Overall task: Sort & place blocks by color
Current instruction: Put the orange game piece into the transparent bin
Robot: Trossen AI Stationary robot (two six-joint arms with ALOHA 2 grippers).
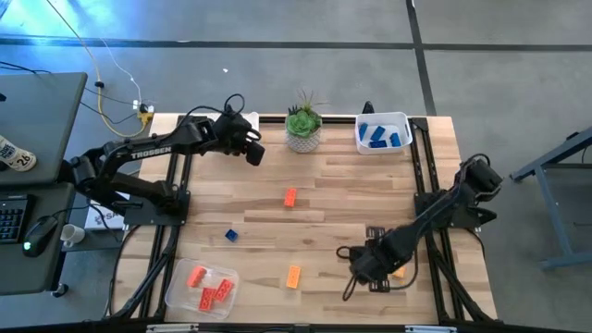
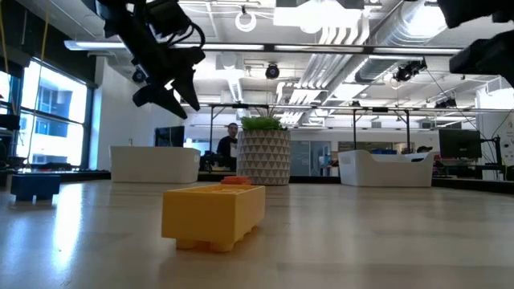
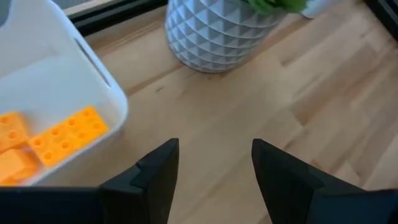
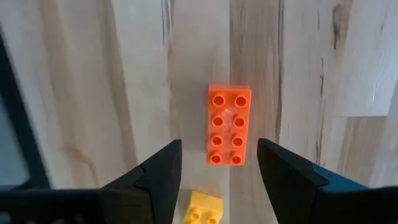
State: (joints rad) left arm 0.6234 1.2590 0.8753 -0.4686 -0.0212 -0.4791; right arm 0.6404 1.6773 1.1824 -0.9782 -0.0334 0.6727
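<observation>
My left gripper (image 1: pixel 252 148) (image 3: pixel 214 146) hangs open above the table's far side, between a white tray (image 3: pixel 93 68) holding yellow-orange blocks (image 3: pixel 65 134) and the potted plant (image 1: pixel 303 128). My right gripper (image 1: pixel 365 268) (image 4: pixel 219 146) points down, open, near the front right. Below it a red-orange block (image 4: pixel 229 124) lies flat, studs up, just ahead of the fingers, and a small yellow block (image 4: pixel 202 208) lies between them. Neither is touched. Loose on the table lie a red-orange block (image 1: pixel 290 196), a yellow-orange block (image 1: pixel 293 276) and a blue block (image 1: pixel 231 235).
A white tray (image 1: pixel 382 122) with blue blocks stands at the far right, next to the plant. A clear tray (image 1: pixel 176 294) with red-orange blocks sits at the front left. Dark frame rails (image 1: pixel 176 231) run along both sides of the wooden top.
</observation>
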